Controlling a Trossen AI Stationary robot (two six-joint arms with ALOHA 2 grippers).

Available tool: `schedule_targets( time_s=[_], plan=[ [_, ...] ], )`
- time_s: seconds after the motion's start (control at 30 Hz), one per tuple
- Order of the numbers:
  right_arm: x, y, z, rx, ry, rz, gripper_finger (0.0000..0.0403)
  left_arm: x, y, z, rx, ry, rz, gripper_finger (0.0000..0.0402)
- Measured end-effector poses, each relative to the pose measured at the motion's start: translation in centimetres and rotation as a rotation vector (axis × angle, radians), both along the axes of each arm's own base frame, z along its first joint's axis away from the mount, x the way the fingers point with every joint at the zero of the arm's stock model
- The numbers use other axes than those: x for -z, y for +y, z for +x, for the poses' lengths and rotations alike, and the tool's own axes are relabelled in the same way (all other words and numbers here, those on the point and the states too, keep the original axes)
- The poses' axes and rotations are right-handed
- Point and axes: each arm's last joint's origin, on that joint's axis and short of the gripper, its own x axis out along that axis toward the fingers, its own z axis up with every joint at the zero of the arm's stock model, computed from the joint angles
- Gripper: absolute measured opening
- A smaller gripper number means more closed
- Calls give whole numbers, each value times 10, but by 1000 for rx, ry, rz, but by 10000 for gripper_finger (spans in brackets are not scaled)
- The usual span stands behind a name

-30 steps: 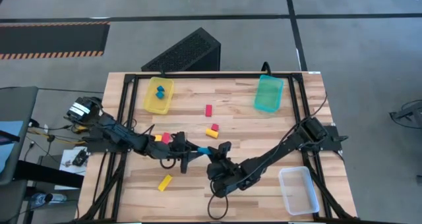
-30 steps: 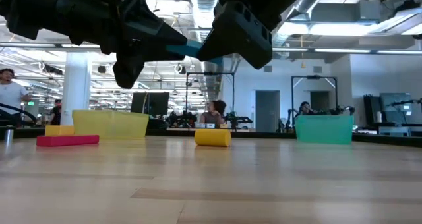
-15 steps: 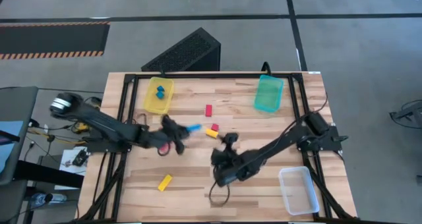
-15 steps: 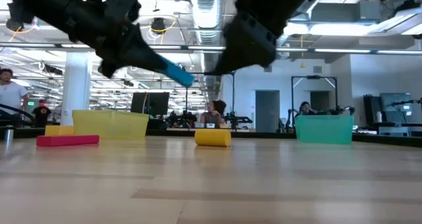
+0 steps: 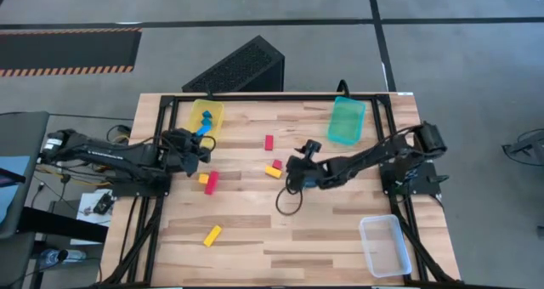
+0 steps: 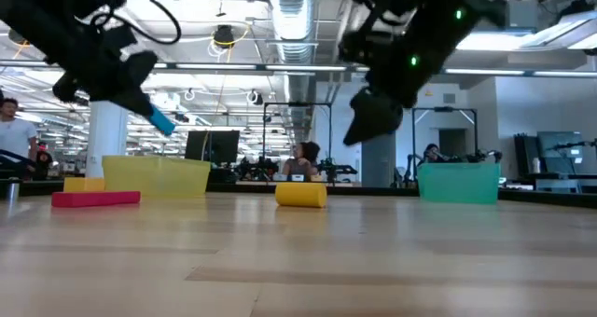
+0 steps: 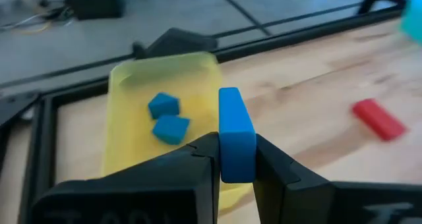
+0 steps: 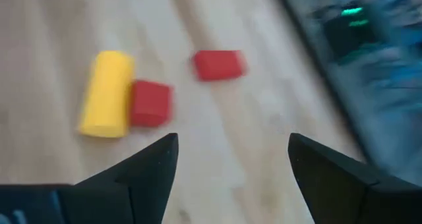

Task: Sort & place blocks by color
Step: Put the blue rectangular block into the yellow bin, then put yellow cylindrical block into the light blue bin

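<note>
Carry the blue bar (image 7: 235, 135), pinched in the left tool (image 5: 201, 140), fully over the yellow tray (image 7: 132, 85) beside its two blue cubes (image 7: 167, 118). Lower before releasing, to avoid bounce-out. Keep the right tool (image 8: 227, 165), spread and empty, clear above the desk (image 5: 323, 238).

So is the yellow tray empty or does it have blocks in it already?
Not empty. The yellow tray holds two blue blocks, and the left gripper holds a blue bar just short of it.

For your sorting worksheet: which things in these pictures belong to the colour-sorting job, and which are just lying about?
Part of the job:
blue bar in the left pincer
two blue cubes in the yellow tray
red blocks
yellow blocks
teal tray
clear tray
right pincer, open

Lying about:
black slatted box off the table
</note>
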Motion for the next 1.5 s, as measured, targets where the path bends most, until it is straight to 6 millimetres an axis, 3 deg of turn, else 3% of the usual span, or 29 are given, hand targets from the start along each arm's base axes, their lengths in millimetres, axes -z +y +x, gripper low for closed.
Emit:
schedule_targets(
  time_s=[0.27,0.47,0.7,0.83,1.1,1.3,1.5],
  plan=[
    [32,-35,-16,-34,-65,123,302,12,26,-6,-162,48,-52,63],
    [32,-38,-14,-109,-110,109,302,26,35,-13,-210,78,-115,79],
    [23,-38,-3,-224,-192,66,301,24,36,-10,-181,88,-88,102],
    [24,-39,0,-263,-220,90,301,16,39,1,-69,85,-15,111],
    [4,-42,11,-468,-490,322,301,-6,34,29,377,-42,184,107],
    [7,-46,9,-239,-552,398,301,-7,28,29,586,-317,384,106],
    [10,-30,7,-151,-562,409,301,-23,22,33,829,-433,506,106]
  ],
)
